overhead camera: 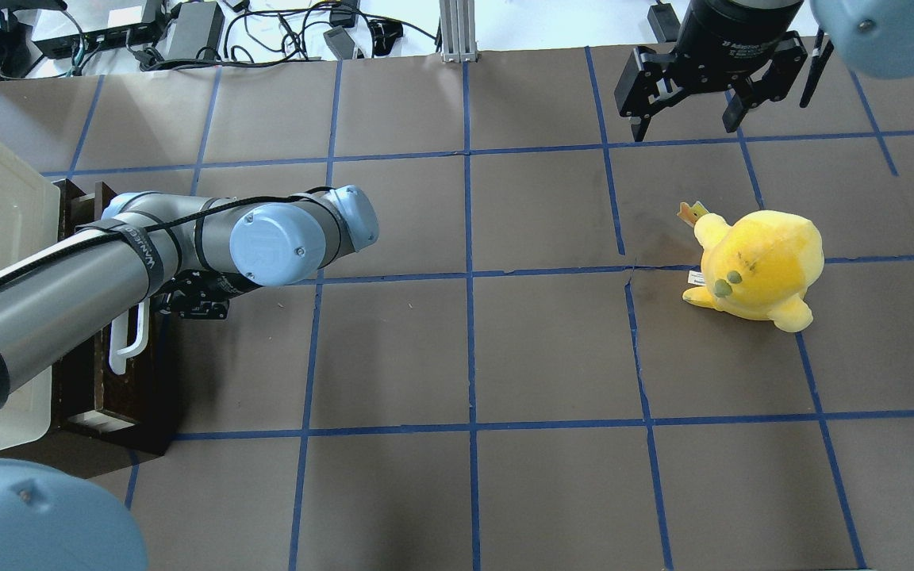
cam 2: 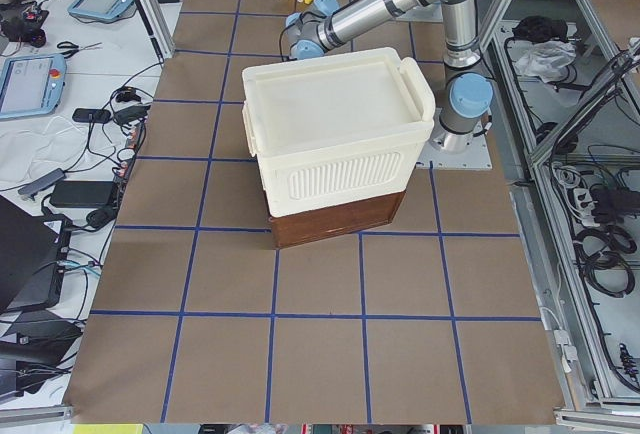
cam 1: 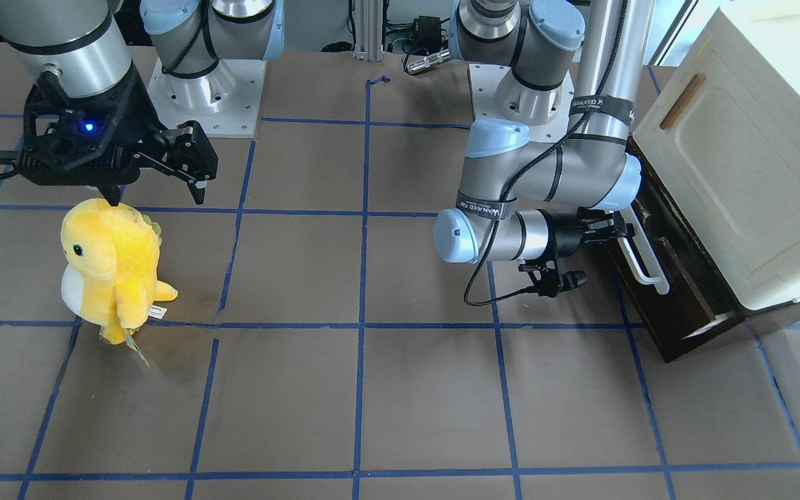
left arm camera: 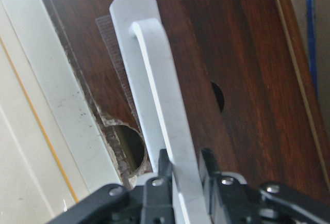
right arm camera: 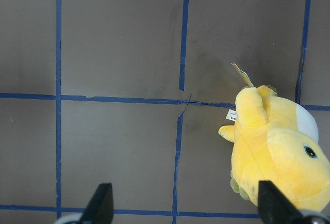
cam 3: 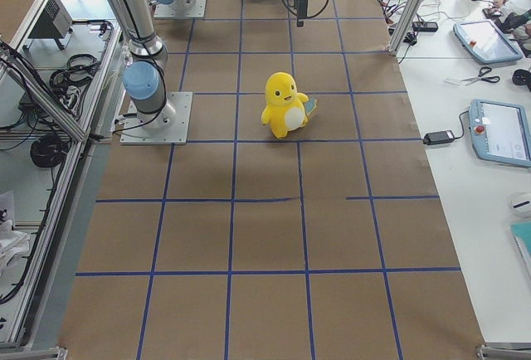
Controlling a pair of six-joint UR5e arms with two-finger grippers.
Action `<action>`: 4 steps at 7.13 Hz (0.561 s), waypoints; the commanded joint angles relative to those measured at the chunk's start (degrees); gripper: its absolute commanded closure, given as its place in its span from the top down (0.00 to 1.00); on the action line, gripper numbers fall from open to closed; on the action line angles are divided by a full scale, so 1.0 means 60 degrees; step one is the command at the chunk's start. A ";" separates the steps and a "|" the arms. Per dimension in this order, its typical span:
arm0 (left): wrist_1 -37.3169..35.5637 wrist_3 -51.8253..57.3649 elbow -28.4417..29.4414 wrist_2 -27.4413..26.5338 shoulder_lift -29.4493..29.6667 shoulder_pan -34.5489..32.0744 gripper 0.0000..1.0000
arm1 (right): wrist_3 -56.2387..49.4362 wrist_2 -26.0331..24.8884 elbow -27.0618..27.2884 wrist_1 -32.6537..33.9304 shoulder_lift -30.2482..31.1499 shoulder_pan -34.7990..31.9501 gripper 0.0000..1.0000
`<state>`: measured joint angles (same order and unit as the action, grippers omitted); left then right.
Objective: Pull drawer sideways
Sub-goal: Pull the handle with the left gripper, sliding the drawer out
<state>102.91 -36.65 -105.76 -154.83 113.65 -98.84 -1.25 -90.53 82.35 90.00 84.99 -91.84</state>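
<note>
At upper left the right gripper [cam 1: 157,196] hangs open near the plush toy [cam 1: 112,267], while at middle right the left gripper [cam 1: 612,228] is clamped on the white handle [cam 1: 644,262] of the drawer [cam 1: 671,305], which looks only slightly out under the cream cabinet [cam 1: 740,173], so most pulling remains.

Front and back cameras both show you the yellow toy [cam 1: 112,267]; the left wrist one hugs the drawer [left arm camera: 247,79].

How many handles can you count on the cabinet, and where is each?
2. A white bar handle on the dark drawer front, clamped by the left gripper; a small brown handle on the cream door above it. Other sides are hidden.
</note>
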 commanded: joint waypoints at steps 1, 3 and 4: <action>0.0001 0.0001 0.0033 0.0053 0.0043 -0.0020 0.00 | 0.0003 0.0000 0.0000 0.0000 0.0000 0.0000 1.00; 0.0030 0.0001 0.0120 0.0082 0.0043 -0.0035 0.00 | -0.0012 0.0000 0.0000 0.0000 0.0000 0.0000 1.00; 0.0045 0.0015 0.0194 0.0112 0.0043 -0.0107 0.00 | 0.0003 0.0000 0.0000 0.0000 0.0000 0.0000 1.00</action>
<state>103.06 -36.63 -105.09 -154.35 113.88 -99.16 -1.27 -90.53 82.36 90.00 84.99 -91.85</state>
